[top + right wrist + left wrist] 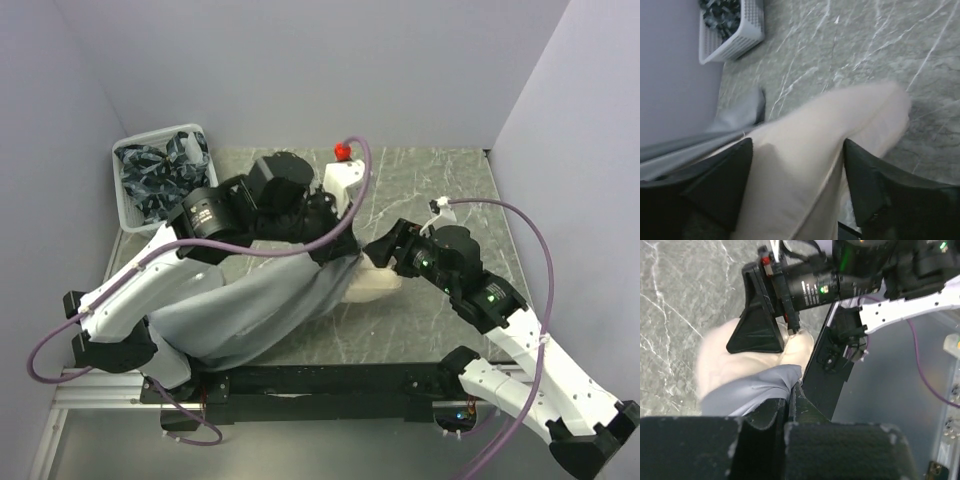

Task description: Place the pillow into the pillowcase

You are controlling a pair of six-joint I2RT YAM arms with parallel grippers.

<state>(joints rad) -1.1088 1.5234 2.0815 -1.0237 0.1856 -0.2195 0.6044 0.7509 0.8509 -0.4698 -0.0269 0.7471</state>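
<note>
The grey pillowcase [250,300] lies limp from the table's front left towards the middle. The cream pillow [378,286] sticks out of its open end, mostly covered; no bear print shows. My left gripper [335,250] is shut on the pillowcase's rim, and the pinched grey cloth [752,390] shows at its closed jaws [790,392]. My right gripper [380,255] is open around the pillow's exposed end. In the right wrist view its fingers [735,170] are on both sides of the pillow [810,165], with the pillowcase [735,120] just beyond. The left wrist view shows the pillow [715,360] under a right finger [757,325].
A white basket [130,205] with dark blue-and-white patterned cloths stands at the back left, also in the right wrist view [740,40]. A small red part [342,152] sits on my left arm's wrist. Grey walls enclose the marble table [440,180].
</note>
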